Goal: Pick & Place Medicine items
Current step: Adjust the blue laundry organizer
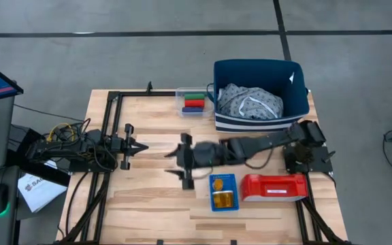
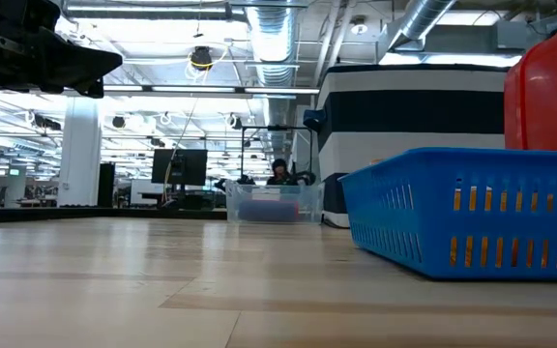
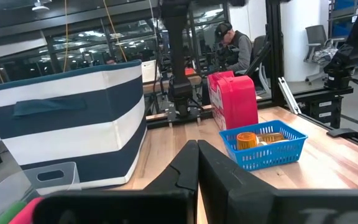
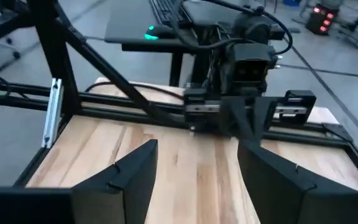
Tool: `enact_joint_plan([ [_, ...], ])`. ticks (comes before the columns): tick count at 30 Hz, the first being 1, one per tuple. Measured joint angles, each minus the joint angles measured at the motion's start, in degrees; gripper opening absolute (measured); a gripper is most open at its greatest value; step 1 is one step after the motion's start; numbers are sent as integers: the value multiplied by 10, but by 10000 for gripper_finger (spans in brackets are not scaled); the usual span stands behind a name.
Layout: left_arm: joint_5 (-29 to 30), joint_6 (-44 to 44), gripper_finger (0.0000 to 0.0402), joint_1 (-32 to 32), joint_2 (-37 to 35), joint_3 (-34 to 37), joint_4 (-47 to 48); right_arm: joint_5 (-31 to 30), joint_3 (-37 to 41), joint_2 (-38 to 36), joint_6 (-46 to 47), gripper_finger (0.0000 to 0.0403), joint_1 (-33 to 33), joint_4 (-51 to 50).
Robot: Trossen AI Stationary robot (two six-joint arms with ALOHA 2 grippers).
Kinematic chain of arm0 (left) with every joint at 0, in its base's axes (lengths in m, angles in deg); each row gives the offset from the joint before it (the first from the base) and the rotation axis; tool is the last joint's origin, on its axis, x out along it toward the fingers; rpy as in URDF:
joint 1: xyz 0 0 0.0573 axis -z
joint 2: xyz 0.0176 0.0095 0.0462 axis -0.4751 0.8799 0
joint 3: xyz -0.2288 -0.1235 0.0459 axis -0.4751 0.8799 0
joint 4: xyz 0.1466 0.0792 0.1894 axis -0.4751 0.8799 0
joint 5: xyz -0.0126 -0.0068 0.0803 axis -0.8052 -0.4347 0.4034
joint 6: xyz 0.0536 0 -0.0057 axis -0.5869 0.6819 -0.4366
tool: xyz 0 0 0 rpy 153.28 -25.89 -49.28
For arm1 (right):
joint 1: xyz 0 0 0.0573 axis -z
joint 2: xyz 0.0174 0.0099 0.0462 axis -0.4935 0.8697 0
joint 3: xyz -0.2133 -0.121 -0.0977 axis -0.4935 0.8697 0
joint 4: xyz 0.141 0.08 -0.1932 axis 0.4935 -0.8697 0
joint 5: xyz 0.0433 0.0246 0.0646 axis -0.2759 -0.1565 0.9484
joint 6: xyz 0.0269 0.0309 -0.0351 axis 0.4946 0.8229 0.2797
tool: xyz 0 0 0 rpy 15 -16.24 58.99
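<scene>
writing: none readable
pill bottles (image 1: 223,199): translucent orange, inside blue basket (image 1: 211,190)
right gripper (image 1: 175,162): released, left of basket
left gripper (image 1: 143,147): clenched, empty

High view: overhead, straight down, whole surface (image 1: 148,204) and both arms in frame. Low view: at surface height, level across the wood into the room; blue basket (image 2: 472,217) very close at right. Left wrist view: faces across the surface past shut fingers toward the striped bin (image 3: 67,124), basket (image 3: 267,144) and red case (image 3: 234,99). Right wrist view: faces the left pincer (image 4: 250,121) head-on, between its own spread fingers. Basket shared by high, low and left wrist views.
</scene>
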Motion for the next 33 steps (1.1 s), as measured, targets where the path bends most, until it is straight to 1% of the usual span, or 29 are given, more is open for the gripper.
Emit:
enact_joint_plan([
  [4, 0, 0, 0, 0, 0, 0, 0, 79, 51, 0, -24, 219, 52, 73],
  [6, 0, 0, 0, 0, 0, 0, 0, 105, 74, 1, -30, 219, 74, 103],
  [9, 0, 0, 0, 0, 0, 0, -1, 149, 109, 1, -32, 219, 106, 141],
  [15, 0, 0, 0, 0, 0, 0, -2, 264, 170, 0, -29, 219, 162, 237],
  [17, 0, 0, 0, 0, 0, 0, -2, 300, 188, 0, -29, 219, 179, 254],
  [20, 0, 0, 0, 0, 0, 0, -2, 339, 215, 0, -28, 219, 203, 301],
  [22, 0, 0, 0, 0, 0, 0, -2, 359, 233, 0, -21, 219, 217, 338],
  [25, 0, 0, 0, 0, 0, 0, -2, 364, 257, 0, -16, 219, 235, 376],
  [29, 0, 0, 0, 0, 0, 0, -2, 363, 271, -4, -16, 219, 256, 376],
  [33, 0, 0, 0, 0, 0, 0, -1, 362, 302, -41, -28, 219, 273, 366],
])
